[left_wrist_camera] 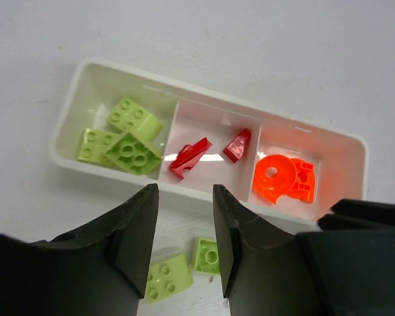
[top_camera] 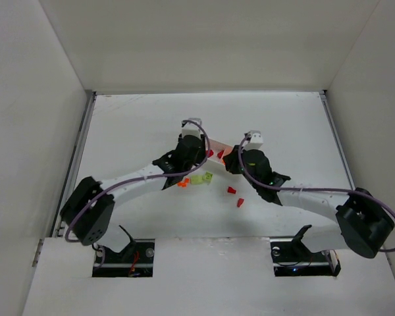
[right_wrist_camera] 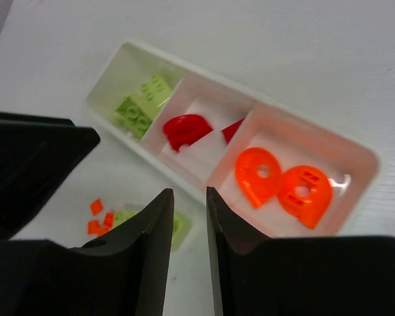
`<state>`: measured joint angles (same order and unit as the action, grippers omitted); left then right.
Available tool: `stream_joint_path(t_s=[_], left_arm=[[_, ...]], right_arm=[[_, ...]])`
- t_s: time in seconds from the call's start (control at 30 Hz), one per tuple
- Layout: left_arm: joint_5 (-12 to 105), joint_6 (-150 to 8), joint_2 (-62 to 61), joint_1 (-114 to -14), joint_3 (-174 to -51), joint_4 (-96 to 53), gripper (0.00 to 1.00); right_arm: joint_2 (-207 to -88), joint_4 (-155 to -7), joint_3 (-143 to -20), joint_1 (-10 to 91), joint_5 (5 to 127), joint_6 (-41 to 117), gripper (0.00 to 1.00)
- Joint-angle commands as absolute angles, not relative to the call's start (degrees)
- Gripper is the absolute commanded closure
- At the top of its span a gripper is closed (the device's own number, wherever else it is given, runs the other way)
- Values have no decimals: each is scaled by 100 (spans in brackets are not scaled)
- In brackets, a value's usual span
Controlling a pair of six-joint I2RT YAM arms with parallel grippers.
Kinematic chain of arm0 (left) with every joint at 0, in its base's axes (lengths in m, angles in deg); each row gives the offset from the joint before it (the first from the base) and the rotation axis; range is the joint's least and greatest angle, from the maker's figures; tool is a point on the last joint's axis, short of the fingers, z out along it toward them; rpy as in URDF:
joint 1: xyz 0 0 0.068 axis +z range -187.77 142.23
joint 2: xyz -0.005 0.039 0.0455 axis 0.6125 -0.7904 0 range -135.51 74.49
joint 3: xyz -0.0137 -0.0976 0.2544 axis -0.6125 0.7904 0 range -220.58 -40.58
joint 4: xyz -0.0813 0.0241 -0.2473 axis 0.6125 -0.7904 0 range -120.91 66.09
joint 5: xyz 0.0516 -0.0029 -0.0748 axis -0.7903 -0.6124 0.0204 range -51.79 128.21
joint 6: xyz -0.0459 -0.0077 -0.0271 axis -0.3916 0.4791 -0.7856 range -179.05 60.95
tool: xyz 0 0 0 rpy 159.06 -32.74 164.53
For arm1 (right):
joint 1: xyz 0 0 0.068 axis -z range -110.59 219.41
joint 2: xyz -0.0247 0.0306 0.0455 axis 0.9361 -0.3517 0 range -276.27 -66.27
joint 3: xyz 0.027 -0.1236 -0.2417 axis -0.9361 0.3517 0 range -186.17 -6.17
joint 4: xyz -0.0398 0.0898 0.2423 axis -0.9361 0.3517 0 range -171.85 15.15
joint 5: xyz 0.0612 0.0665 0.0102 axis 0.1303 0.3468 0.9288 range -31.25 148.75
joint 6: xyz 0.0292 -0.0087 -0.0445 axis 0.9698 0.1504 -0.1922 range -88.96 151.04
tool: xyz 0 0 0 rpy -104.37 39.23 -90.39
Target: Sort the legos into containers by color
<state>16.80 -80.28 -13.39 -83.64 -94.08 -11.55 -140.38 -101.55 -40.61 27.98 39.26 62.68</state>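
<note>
Parted and empty, the left claw is held over two yellow-green blocks, judged light, rigid and slick, best pinched across flat sides.

The left arm and right arm had white links between bulky black joints. A thin purple cable looped along each. A small white block capped each wrist. The left gripper and right gripper had matte black, wedge-shaped fingers.
</note>
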Motion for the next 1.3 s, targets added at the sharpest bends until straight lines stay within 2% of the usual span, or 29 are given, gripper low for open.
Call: stream_joint_path(t_s=[0.0,0.1,0.37,0.43,0.77,1.27], left_arm=[[1378,-8251,-384,-8185,-8736,-826,64],[1316,-8480,249,-8010,-8068,-826,64],[1308,-8761,989,-7447,-6802,-617,63],[1343,-8761,1007,-7333,-6626,-336,63],[1711,-8638,849,-7359,-6089,799,62],[1896,-8928,1226,-7359,-5825,993,60]], right_arm=[[-14369,-10277,-4545,2367,4020,6031,68],[-14747,-10128,-4808,2104,4029,6013,64],[-15416,-9083,-5363,1962,3994,6118,31],[-15556,-8872,-5477,1866,3950,6302,29],[-16304,-8616,-6092,1830,3766,7164,29],[-16822,-8018,-6374,1707,3115,7727,46]])
